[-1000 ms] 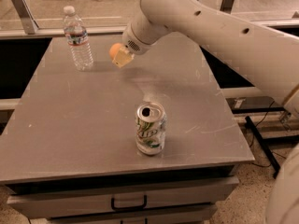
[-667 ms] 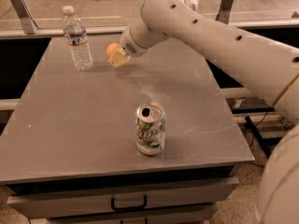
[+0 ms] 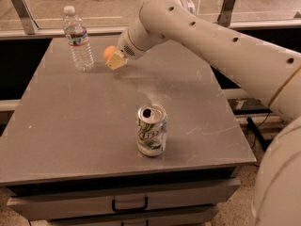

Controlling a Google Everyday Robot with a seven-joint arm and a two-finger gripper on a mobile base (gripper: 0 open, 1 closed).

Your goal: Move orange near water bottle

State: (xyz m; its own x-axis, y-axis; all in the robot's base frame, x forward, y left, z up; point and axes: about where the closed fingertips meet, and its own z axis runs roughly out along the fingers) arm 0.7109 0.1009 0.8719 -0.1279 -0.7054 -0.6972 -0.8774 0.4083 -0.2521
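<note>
The orange (image 3: 109, 53) is small and round, at the back of the grey table (image 3: 70, 126), a short way right of the water bottle (image 3: 78, 39). The bottle is tall, clear, with a white cap and a label band, and stands upright at the back left. My gripper (image 3: 114, 59) is at the orange, its yellowish fingers (image 3: 117, 61) shut around the fruit, low over the tabletop. The big white arm reaches in from the right and covers the gripper's rear.
A white-and-green soda can (image 3: 151, 129) stands upright, opened, in the front middle of the table. A drawer with a black handle (image 3: 129, 205) is below the front edge. A glass rail runs behind the table.
The gripper with the orange has moved left and a little lower, closer to the water bottle. The arm has swung with it. The can and bottle have not moved.
</note>
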